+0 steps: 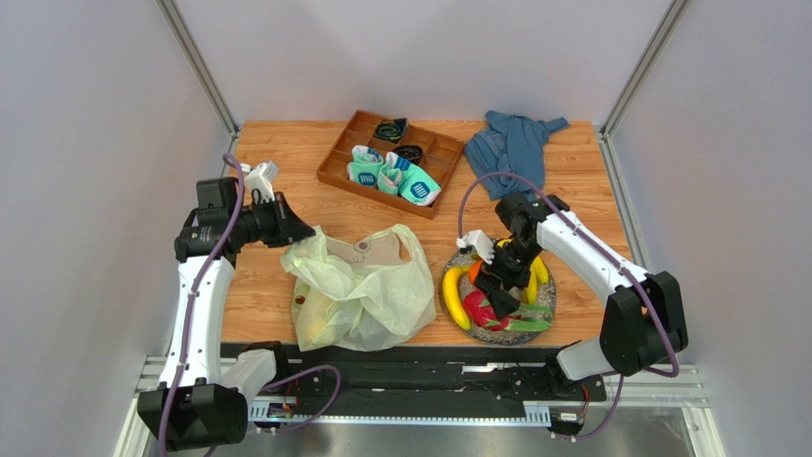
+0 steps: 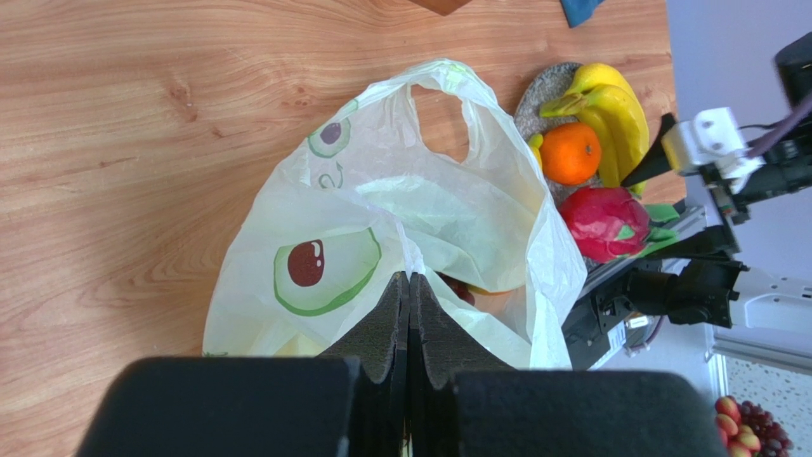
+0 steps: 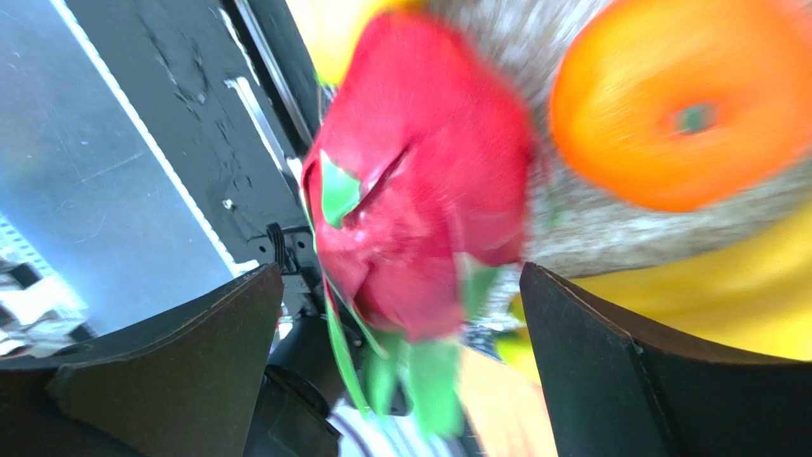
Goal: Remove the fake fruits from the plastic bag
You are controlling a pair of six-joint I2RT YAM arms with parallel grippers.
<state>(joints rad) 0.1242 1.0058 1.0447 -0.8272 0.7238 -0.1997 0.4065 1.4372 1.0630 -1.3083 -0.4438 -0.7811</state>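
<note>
The pale yellow-green plastic bag lies crumpled at the front middle of the table. My left gripper is shut, pinching the bag's rim on its left side. A bit of reddish and orange fruit shows inside the bag's mouth. A grey plate to the right holds yellow bananas, an orange and a pink dragon fruit. My right gripper hangs open just over the dragon fruit, jaws wide on either side, not gripping it.
A wooden divided tray with teal-white rolled socks stands at the back middle. A blue cloth garment lies at the back right. The plate sits close to the table's front edge.
</note>
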